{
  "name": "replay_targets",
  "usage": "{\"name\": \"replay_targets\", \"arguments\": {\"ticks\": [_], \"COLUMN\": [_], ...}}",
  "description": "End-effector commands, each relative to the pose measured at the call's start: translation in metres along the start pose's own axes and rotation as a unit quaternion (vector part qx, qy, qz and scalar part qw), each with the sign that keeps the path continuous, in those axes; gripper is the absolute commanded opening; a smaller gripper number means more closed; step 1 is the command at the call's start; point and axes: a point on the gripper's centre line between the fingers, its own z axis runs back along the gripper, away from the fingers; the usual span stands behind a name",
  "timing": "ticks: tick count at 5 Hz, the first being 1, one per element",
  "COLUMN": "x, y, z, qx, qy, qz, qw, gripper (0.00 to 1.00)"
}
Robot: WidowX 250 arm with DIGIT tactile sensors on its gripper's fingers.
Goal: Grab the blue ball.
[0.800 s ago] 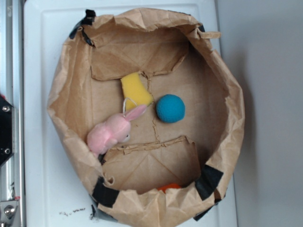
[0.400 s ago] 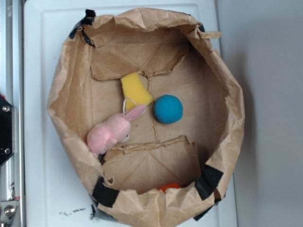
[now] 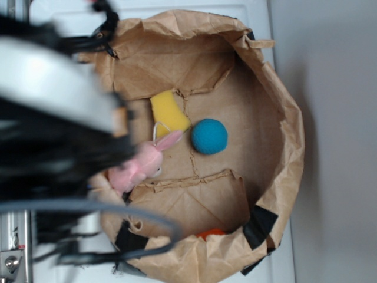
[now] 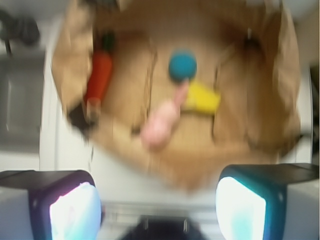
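The small teal-blue, matte, fuzzy round ball (image 4: 182,65) lay on the floor of the crumpled brown paper bag (image 4: 280,100), well ahead of the gripper (image 4: 159,205), whose jaws stood wide apart and empty. Just on the jaws' side of it sat the pink plush bunny (image 4: 161,123) and the yellow sponge wedge (image 4: 202,97). It looked light, soft and grippy, likely to roll; closing across its middle seemed safest.

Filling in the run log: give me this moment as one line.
phase: approach | gripper: open, empty, above paper bag rim | blue ball: on bag floor, ungrasped | beside: yellow sponge, pink bunny
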Motion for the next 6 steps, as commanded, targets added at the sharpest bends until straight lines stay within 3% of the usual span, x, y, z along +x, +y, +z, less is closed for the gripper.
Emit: {"name": "replay_targets", "arguments": {"ticks": [1, 2, 3, 4, 6], "x": [0.005, 0.005, 0.023, 0.032, 0.039], "y": [0.002, 0.002, 0.029, 0.043, 0.053], "z": [0.013, 0.013, -0.021, -0.038, -0.064], "qx": [-0.004, -0.004, -0.049, -0.07, -0.069], "qy": [-0.024, -0.024, -0.053, -0.055, -0.069], "qz": [0.005, 0.005, -0.009, -0.006, -0.005], "qw": [1.0, 1.0, 0.997, 0.996, 0.995], "gripper": [1.0, 1.0, 1.0, 1.0, 1.0]}}
